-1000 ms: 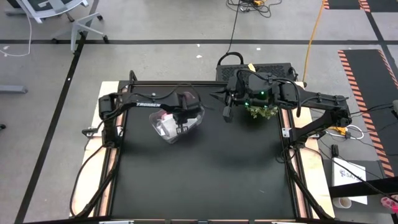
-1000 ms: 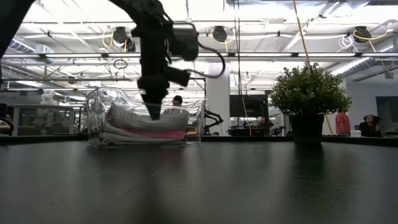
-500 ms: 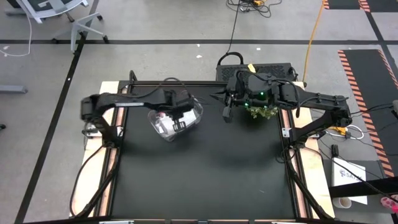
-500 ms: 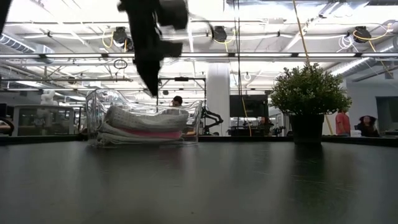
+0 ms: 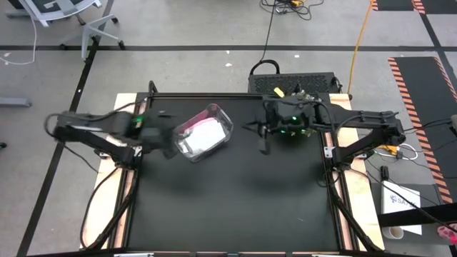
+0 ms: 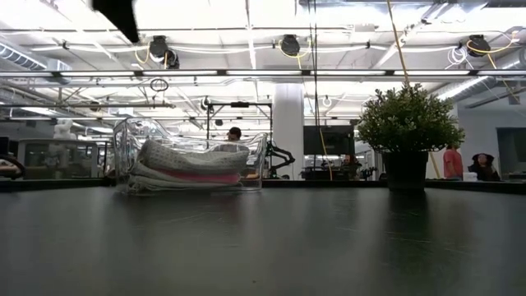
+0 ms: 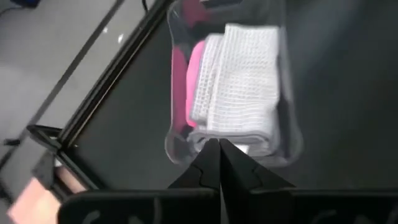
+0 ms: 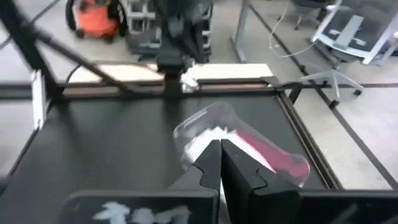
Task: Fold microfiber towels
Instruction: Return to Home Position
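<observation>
Since the folded microfiber towels [image 6: 193, 163] lie stacked inside the clear plastic bin [image 6: 125, 140], I judge homing is the step: left gripper [image 7: 219, 146] near the bin, right gripper [image 8: 219, 146] well apart from it, both pressed together, empty, needing only retraction.

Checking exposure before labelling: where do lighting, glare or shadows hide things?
Low view: bright ceiling lights backlight the plant's pot into near-silhouette; towels in the bin are readable. High view: even light, no hard shadows. Left wrist view: faint sheen on bin wall.

No text, label or number reads legibly. A white sheet [image 5: 403, 201] beyond the table's [image 5: 235, 203] right edge bears print, too small to read.
</observation>
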`<state>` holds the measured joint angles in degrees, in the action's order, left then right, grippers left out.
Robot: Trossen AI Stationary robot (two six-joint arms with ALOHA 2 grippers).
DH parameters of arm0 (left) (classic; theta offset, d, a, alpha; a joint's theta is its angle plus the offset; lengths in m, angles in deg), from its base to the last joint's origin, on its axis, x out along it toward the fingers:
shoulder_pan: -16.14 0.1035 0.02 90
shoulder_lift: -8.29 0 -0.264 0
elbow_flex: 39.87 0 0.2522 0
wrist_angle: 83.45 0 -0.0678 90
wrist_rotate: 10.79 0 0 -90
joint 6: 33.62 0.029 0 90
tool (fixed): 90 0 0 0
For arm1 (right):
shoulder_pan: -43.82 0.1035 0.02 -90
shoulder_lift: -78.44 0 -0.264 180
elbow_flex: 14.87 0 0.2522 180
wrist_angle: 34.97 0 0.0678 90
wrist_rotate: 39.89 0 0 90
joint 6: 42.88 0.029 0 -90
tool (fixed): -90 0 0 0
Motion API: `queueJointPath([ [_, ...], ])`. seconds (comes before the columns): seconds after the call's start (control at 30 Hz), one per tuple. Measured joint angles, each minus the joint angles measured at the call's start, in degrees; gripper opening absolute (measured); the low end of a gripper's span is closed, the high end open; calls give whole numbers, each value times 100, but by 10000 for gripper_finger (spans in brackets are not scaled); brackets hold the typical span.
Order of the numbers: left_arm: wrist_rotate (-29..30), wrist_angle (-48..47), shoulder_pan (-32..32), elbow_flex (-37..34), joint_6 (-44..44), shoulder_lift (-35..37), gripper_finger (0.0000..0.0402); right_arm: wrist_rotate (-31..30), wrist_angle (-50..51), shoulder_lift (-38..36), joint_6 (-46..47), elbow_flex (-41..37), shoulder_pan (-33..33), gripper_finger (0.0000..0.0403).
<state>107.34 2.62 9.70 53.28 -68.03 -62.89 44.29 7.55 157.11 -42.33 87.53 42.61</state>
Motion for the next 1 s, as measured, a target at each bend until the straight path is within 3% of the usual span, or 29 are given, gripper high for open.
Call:
queueJointPath([
  [0.13,507,-136,-1111,-430,-1291,914,1,-289,698,-370,23,-2,247,0],
  [0.33,1146,162,-2725,-1746,-2912,1772,1,-1067,1341,-1082,676,-422,1047,0],
  [0.53,1243,1151,-3656,-2796,-3598,1789,1,-1619,-604,-2226,1475,-2519,1797,0],
  [0.67,1253,1469,-4044,-3157,-4087,1795,1,-1653,-1870,-2871,1814,-3893,1952,0],
  [0.87,1537,1483,-4586,-3439,-4758,1909,1,-1643,-2481,-3761,2418,-5197,2011,0],
  [1.0,2152,1475,-4759,-3560,-4679,2153,1,-1658,-3073,-4508,2223,-5735,2008,0],
])
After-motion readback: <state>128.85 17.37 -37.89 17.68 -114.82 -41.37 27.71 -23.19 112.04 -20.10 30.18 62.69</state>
